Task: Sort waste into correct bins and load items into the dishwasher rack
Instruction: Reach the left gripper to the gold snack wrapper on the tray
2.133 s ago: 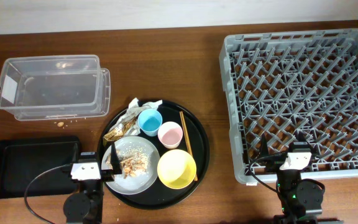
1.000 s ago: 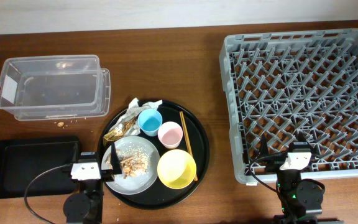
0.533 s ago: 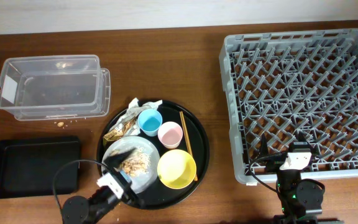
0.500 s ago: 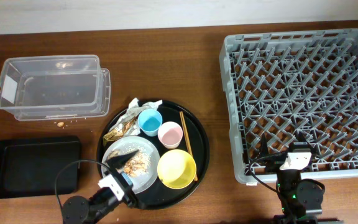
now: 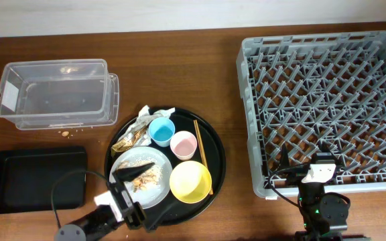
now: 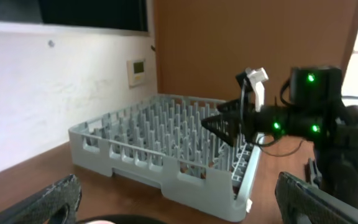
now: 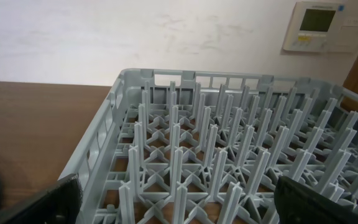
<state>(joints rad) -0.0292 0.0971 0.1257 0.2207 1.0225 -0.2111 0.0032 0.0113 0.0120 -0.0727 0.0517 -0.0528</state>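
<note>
Left claw (image 5: 148, 192): open and empty, its fingers wide apart in the wrist view. From above, one finger (image 5: 134, 169) lay over the plate and the other sat off the plate's near edge.
Right claw (image 7: 179, 208): also open and holding nothing, at the near edge of the rack (image 5: 327, 100).
Plate (image 5: 155, 159): pale grey, on the near left of the round black tray (image 5: 218, 150), with brown food scraps (image 5: 146, 178) right under that one finger.
Other waste: a gold wrapper (image 5: 129, 138) and a white tissue (image 5: 154, 112) lay at the tray's far left, beyond the plate.
Dishes: a blue cup (image 5: 161, 130), a pink cup (image 5: 183, 144) and a yellow bowl (image 5: 190, 181) sat right of the plate. The chopsticks (image 5: 200, 144) lay further right, long axis running near to far.
Bins: a clear tub (image 5: 55, 94) stood far left on the surface (image 5: 179, 60). A shallow black bin (image 5: 35, 177) lay just left of the round tray.
Key relation: the scraps lay well below the left arm's fingers, with both bins on that arm's side. The right arm stood well apart from the tray, next to the rack.
Likely step: an early one, since no dish stood in the rack. The scraps seemed the left arm's nearest target.
</note>
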